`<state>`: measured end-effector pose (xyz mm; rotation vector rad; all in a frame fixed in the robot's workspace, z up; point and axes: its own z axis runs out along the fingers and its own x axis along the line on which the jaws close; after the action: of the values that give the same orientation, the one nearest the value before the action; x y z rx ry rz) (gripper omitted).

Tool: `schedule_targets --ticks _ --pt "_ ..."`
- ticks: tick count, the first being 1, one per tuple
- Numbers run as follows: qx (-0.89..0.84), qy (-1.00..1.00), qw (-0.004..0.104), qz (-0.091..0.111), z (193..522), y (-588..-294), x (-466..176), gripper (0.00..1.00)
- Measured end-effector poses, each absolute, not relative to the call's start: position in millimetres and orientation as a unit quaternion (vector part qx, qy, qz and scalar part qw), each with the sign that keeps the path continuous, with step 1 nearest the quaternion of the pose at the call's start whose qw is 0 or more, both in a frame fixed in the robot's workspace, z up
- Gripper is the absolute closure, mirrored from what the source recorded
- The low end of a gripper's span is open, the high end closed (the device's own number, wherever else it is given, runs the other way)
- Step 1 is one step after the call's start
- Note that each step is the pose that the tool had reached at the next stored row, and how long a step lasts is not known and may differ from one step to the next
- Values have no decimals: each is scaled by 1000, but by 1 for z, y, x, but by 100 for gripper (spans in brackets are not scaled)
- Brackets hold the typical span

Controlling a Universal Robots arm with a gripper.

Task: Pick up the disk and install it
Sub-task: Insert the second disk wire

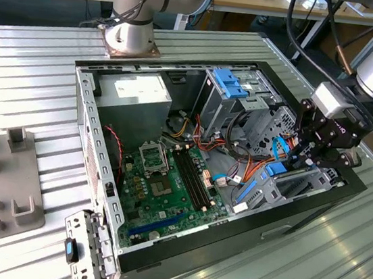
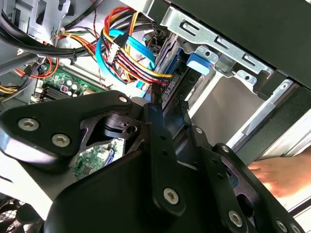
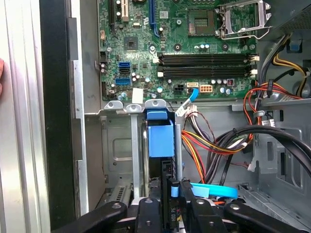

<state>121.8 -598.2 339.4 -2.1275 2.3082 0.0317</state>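
The disk (image 3: 160,137) stands on edge in a slot of the metal drive cage (image 3: 116,145), its blue rail facing up in the first wrist view. My gripper (image 3: 172,208) sits right over its near end, the black fingers (image 3: 148,213) closed on either side of the dark edge. In the second wrist view the gripper (image 2: 154,99) points at the disk's blue end (image 2: 198,62) inside the cage. In the exterior view the gripper (image 1: 310,155) hangs over the cage (image 1: 282,189) at the case's right end.
The open case holds a green motherboard (image 1: 167,185), a grey power-supply box (image 1: 137,96) and a blue bracket (image 1: 233,82) on the upper cage. Bundled cables (image 3: 214,141) run close beside the slot. A person's hand (image 2: 282,174) rests outside the case wall.
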Motion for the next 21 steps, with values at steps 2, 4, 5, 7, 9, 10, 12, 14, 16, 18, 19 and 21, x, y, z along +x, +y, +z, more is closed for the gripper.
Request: schedule_targets --ticks 2,4,5,7,9,10,12,14,16,18,19,21 --pt "-678 735 1 10 343 -598 122 70" --pt "-678 735 1 10 350 -598 122 70" --pt "-678 735 1 10 354 -598 122 70" --pt "-678 735 1 10 359 -598 122 70" --pt "-678 735 1 10 363 -598 122 70" --pt "-678 735 1 10 365 -598 122 70" --pt "-678 735 1 10 370 -598 122 70" --pt "-678 735 1 10 373 -598 122 70" --pt "-678 735 1 10 378 -598 122 70" --pt "-678 735 1 10 382 -598 122 70" --pt "-678 735 1 10 383 -598 122 70" --pt "-678 735 4 12 383 -598 121 70"
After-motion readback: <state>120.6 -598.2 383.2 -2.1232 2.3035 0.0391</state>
